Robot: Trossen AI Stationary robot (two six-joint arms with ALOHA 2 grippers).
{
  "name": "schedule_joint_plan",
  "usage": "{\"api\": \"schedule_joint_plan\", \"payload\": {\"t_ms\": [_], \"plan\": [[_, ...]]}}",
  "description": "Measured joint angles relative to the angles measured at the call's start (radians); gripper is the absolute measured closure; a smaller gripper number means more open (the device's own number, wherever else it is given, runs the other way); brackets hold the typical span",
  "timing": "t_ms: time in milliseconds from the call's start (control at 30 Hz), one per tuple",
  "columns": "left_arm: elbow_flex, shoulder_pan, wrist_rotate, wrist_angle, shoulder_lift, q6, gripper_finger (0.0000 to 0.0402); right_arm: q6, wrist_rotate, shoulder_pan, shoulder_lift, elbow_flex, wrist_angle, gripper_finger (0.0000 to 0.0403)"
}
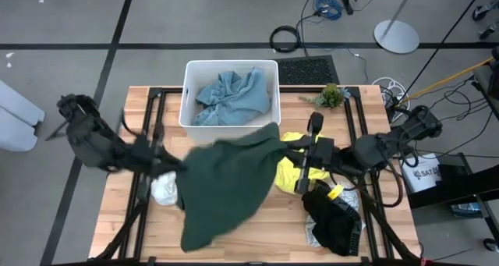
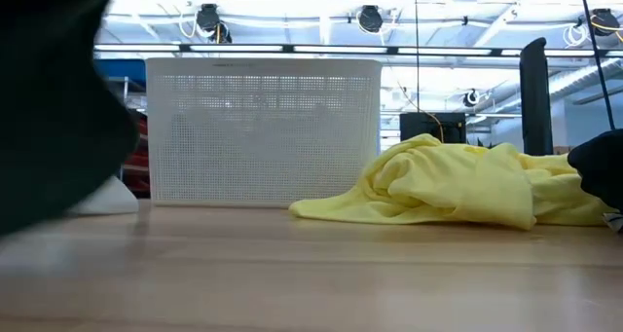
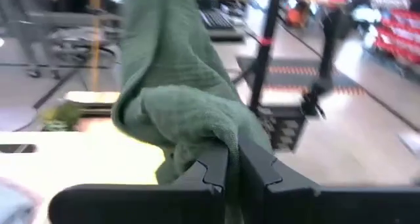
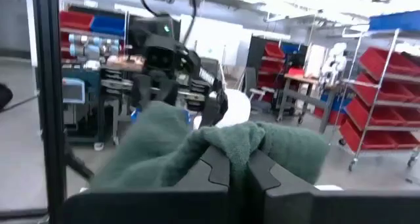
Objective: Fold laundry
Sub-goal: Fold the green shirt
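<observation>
The dark green garment (image 1: 226, 184), largest of the laundry, hangs spread between the two pincers over the middle of the table (image 1: 117, 219), its long lower part trailing down toward the table's front edge. The left gripper (image 1: 173, 163) is clamped tight on one upper corner, the cloth bunched over its closed fingers (image 3: 213, 171) in the left wrist view. The right gripper (image 1: 287, 150) is likewise closed on the opposite corner, green cloth heaped over its fingers (image 4: 220, 165) in the right wrist view.

Nothing looks folded yet; I judge the task near its start, with this first piece only lifted and stretched out.

Behind the span between the pincers, the light blue garment (image 1: 230, 96) sits crumpled in the white tub (image 1: 189, 83). Just under and beside the right gripper lies the bright yellow garment (image 1: 295, 172), a loose heap also seen in the low view (image 2: 458, 184). Nearer the front from the right gripper is the black garment (image 1: 335, 219), rumpled, with a patterned grey-white piece (image 1: 313, 236) showing at its edge. Just below the left gripper a small white cloth (image 1: 164, 189) peeks from under the green one. All of these remain to be done.
</observation>
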Motion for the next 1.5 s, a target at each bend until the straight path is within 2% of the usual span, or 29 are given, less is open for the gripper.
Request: {"api": "schedule_joint_plan", "payload": {"t_ms": [167,400,567,667,767,900,1033,1100,1167,1367,1500], "plan": [[0.000,0.011,-0.001,-0.045,-0.045,-0.048,0.0366,0.008,-0.003,-0.003,-0.019,-0.001,-0.045,0.0403],[-0.016,0.012,-0.013,-0.222,0.008,-0.119,0.0276,0.068,-0.007,-0.001,-0.006,-0.001,-0.114,0.0403],[-0.048,0.014,-0.069,-0.311,0.051,-0.208,0.0237,0.162,-0.007,-0.002,-0.006,-0.001,-0.221,0.0403],[-0.080,0.025,-0.072,-0.361,0.079,-0.300,0.0226,0.253,-0.013,0.000,-0.006,-0.001,-0.329,0.0403],[-0.163,0.026,-0.071,-0.330,0.108,-0.371,0.0224,0.373,-0.038,0.002,-0.006,-0.001,-0.477,0.0403],[-0.350,0.036,-0.063,-0.097,0.153,-0.355,0.0224,0.483,-0.037,0.002,-0.003,-0.001,-0.586,0.0403],[-0.547,0.088,-0.063,0.375,0.221,-0.202,0.0224,0.497,-0.040,0.004,0.003,-0.001,-0.595,0.0403],[-0.617,0.124,-0.019,0.623,0.266,-0.127,0.0224,0.497,-0.041,0.004,0.003,-0.001,-0.595,0.0403],[-0.648,0.154,0.038,0.798,0.316,-0.091,0.0224,0.496,-0.055,0.004,0.004,-0.001,-0.595,0.0403],[-0.646,0.214,-0.006,0.847,0.439,-0.128,0.0224,0.497,-0.064,0.004,0.004,-0.001,-0.597,0.0403],[-0.642,0.240,0.102,0.904,0.483,-0.152,0.0224,0.497,-0.064,0.004,0.004,-0.001,-0.603,0.0403]]}}
